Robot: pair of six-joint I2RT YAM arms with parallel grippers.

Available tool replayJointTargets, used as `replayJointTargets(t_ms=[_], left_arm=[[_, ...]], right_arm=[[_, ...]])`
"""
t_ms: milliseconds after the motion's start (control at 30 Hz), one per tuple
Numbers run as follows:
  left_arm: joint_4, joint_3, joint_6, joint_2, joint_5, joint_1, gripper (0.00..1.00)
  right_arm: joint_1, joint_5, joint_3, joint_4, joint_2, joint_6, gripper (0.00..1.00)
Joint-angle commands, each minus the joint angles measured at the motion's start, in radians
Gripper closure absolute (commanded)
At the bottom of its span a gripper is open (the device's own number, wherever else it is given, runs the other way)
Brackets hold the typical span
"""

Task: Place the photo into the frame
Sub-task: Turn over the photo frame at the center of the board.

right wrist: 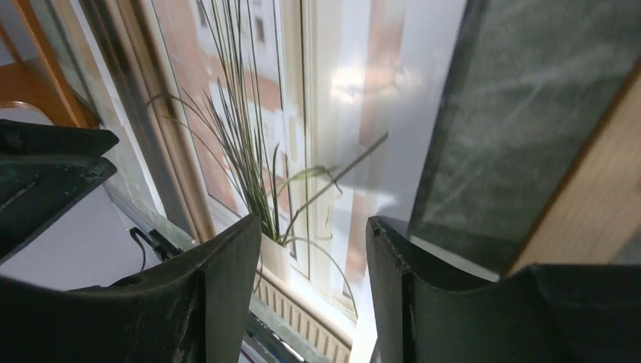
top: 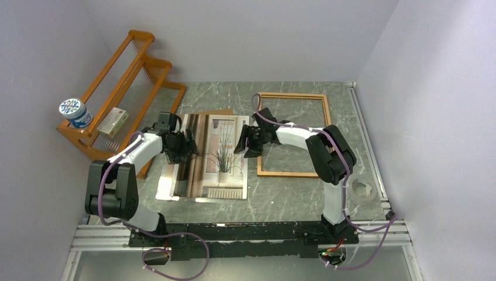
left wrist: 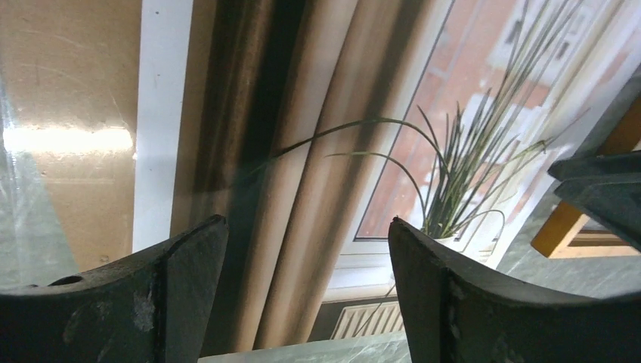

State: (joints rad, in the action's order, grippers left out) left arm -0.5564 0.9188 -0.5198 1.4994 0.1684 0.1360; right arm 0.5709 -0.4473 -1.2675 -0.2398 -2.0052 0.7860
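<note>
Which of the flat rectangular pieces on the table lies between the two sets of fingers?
The photo, the print of a potted plant; the empty wooden frame lies to its right.

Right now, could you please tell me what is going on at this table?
Two robot arms are working on the photo, which lies flat on the table. The left fingers and right fingers stand open over its left and right sides, gripping nothing. The frame lies empty to its right, so the photo is not yet in.
</note>
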Motion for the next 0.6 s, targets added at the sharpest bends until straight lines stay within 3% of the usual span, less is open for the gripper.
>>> replayJointTargets(t_ms=[0, 300, 433, 567], left_arm=[[0.058, -0.011, -0.010, -0.057, 0.053, -0.004, 0.18], [0.068, -0.030, -0.048, -0.110, 0.163, -0.004, 0.23], [0.023, -0.035, -0.054, -0.129, 0.159, -0.003, 0.26], [-0.022, -0.034, -0.029, -0.124, 0.242, 0.001, 0.26]], right_arm=[[0.026, 0.079, 0.072, 0.022, 0.116, 0.035, 0.44], [0.115, 0.172, 0.299, 0.044, 0.348, 0.132, 0.39], [0.152, 0.188, 0.456, 0.144, 0.442, 0.242, 0.38], [0.239, 0.237, 0.575, 0.331, 0.522, 0.398, 0.41]])
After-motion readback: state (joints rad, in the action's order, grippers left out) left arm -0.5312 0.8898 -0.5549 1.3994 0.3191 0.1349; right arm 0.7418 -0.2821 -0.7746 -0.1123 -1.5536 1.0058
